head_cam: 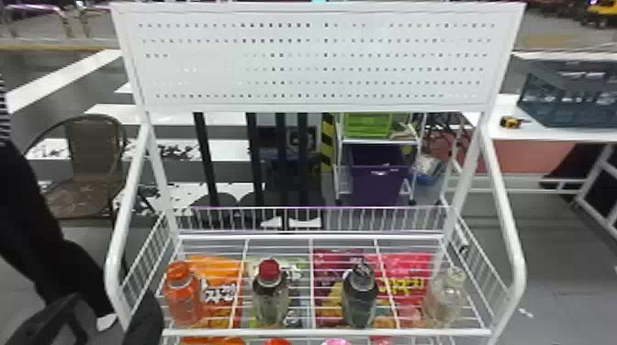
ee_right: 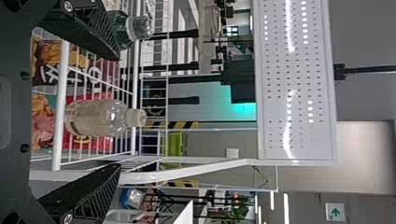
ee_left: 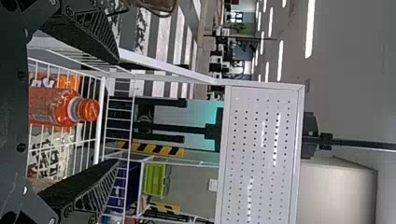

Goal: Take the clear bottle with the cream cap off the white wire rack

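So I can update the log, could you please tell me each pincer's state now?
Left pincer: open, holding nothing.
Right pincer: open, holding nothing.

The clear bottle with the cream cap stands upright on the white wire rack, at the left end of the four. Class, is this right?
Only the end is wrong: the head view shows the clear bottle with the cream cap upright on the white wire rack, at the right end.
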{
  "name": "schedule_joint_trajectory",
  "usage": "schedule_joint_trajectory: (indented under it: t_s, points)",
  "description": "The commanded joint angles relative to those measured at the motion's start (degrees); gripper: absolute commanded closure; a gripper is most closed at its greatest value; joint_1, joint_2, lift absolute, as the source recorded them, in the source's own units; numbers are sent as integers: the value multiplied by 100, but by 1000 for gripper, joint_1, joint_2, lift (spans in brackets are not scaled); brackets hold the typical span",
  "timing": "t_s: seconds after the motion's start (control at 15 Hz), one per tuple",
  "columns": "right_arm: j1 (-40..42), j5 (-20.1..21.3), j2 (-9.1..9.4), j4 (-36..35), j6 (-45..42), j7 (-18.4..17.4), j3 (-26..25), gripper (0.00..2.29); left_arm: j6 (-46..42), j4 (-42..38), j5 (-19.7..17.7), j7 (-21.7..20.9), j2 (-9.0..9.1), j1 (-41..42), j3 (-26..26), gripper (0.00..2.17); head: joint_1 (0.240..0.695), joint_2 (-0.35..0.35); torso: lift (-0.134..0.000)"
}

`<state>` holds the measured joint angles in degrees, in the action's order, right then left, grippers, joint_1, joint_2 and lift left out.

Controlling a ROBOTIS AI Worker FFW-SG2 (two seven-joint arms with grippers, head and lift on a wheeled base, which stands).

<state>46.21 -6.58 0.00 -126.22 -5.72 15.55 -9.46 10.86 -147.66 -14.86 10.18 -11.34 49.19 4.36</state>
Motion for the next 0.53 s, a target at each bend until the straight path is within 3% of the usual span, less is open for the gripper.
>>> schedule_joint_trajectory:
  t_s: [0.0,0.27,0.47]
  points:
    - [-596,218,5,915,-311,0,41,80,0,9,27,1,0,12,-32,144,499,0,0]
    - [-1756,332,5,2410,-698,-8,129,80,70,9,141,10,-9,-15,-225,144,499,0,0]
    - [-2362,499,5,3130,-768,-167,322,80,193,36,167,28,-18,-59,-260,144,499,0,0]
